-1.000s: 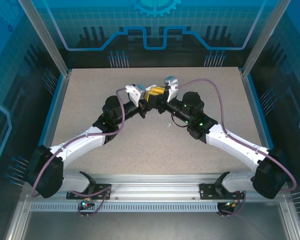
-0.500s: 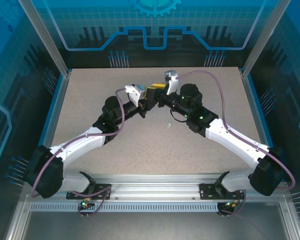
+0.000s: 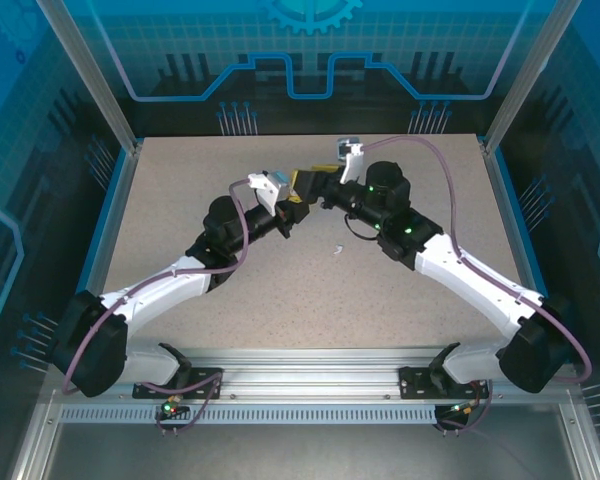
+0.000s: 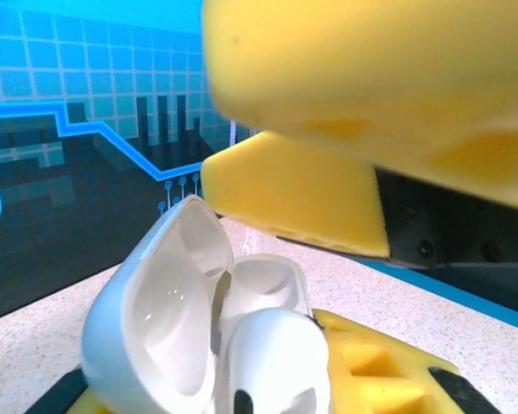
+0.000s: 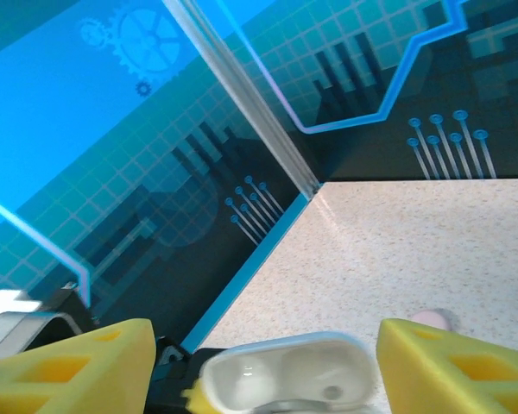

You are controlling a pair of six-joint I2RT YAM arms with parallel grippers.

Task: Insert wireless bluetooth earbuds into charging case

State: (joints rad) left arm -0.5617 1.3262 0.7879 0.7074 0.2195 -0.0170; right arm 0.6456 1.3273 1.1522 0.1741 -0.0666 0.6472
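Observation:
The white charging case (image 4: 160,319) stands with its lid open, held between the yellow pads (image 4: 375,375) of my left gripper (image 4: 233,398), which is shut on it. A glossy white earbud (image 4: 281,358) sits in the case's near socket; the far socket (image 4: 263,285) looks empty. My right gripper (image 5: 276,371) hangs over the case lid (image 5: 285,373), open, one yellow finger (image 5: 69,371) on each side with a gap. In the top view both grippers, left (image 3: 287,207) and right (image 3: 315,183), meet at the table's far middle. A tiny white earbud (image 3: 335,249) lies on the table close by.
A small pinkish piece (image 5: 432,319) lies on the speckled table (image 3: 180,190) just past the right finger. Blue-rimmed walls and metal posts (image 3: 110,110) close the table at back and sides. Both forearms cross the middle of the table.
My right gripper's jaws have spread wide apart over the case, and its wrist has shifted slightly toward the back. The left gripper and the case have stayed put.

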